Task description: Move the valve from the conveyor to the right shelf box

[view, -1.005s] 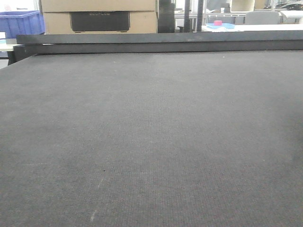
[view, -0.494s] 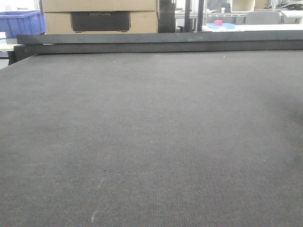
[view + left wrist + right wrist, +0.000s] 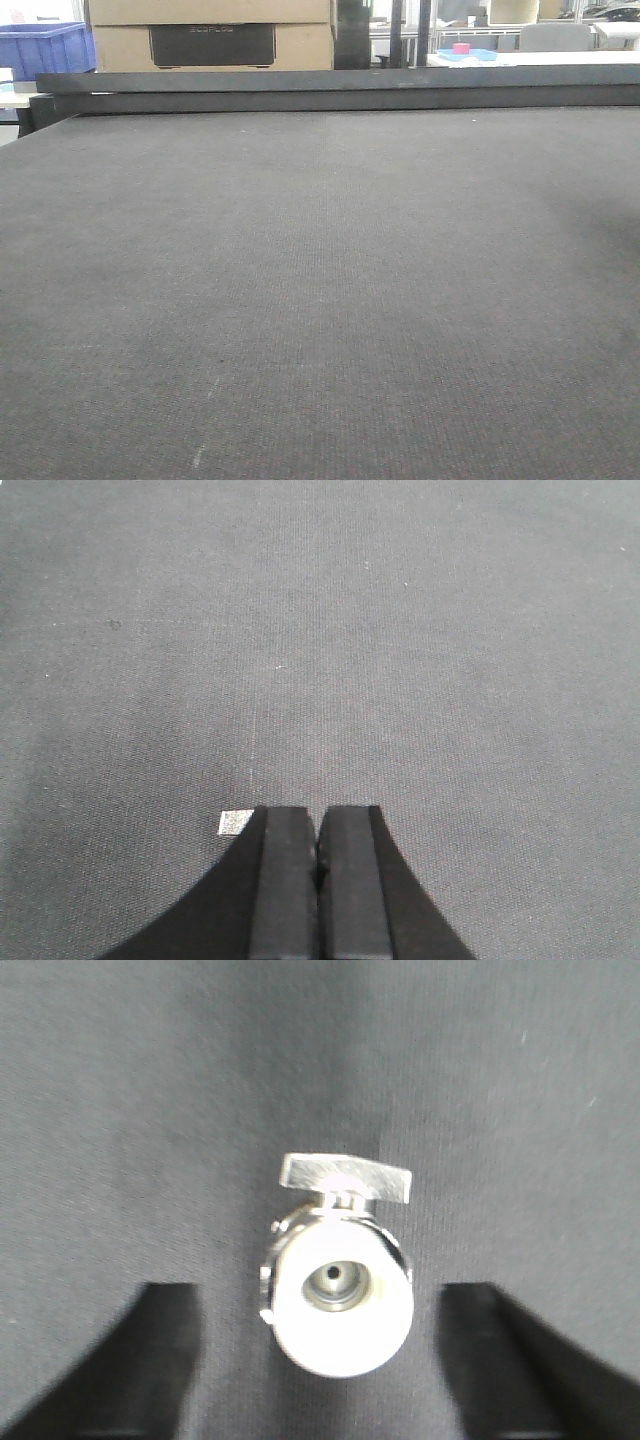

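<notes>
The dark grey woven conveyor (image 3: 320, 280) fills the front view, with its black rail (image 3: 340, 90) along the far edge. In the right wrist view a silver valve (image 3: 340, 1295) with a white round end and a flat metal handle lies on the belt. My right gripper (image 3: 325, 1360) is open, its two black fingers (image 3: 150, 1360) standing wide on either side of the valve, apart from it. In the left wrist view my left gripper (image 3: 318, 825) is shut with nothing in it, over bare belt. The right shelf box is out of view.
Beyond the rail stand cardboard boxes (image 3: 210, 35), a blue bin (image 3: 45, 50) at the far left, and a table with a pink item (image 3: 461, 48) at the back right. A small white tag (image 3: 235, 823) lies on the belt beside the left gripper.
The front view has shifted very slightly; nothing on the belt has visibly moved.
</notes>
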`<state>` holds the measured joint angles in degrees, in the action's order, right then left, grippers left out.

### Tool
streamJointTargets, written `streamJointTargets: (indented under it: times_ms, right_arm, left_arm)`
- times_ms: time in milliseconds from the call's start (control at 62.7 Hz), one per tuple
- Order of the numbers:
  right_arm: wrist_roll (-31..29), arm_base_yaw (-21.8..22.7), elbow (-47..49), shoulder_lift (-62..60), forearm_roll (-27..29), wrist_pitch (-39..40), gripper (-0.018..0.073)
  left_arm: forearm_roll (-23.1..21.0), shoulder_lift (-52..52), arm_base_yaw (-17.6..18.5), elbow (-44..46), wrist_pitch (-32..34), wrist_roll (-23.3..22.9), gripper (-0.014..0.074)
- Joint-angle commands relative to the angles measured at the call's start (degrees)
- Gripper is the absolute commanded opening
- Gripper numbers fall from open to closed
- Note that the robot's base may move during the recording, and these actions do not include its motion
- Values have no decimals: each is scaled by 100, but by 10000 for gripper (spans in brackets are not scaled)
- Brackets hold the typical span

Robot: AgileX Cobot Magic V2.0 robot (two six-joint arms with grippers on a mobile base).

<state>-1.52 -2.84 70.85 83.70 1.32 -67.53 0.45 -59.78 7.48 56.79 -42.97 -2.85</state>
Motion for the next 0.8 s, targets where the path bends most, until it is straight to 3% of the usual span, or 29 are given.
streamJointTargets:
  times_ms: [0,590,781]
  right_arm:
    - [-363,257,47,156,365,-56,428]
    - [-455,370,-56,920,295,114,426]
    - [-455,370,-417,946,295,561,426]
  left_arm:
    - [-45,7,17,39,19,-23,-111]
    - [-45,7,17,39,19,-23,-111]
    - [-45,7,17,39,19,-23,-111]
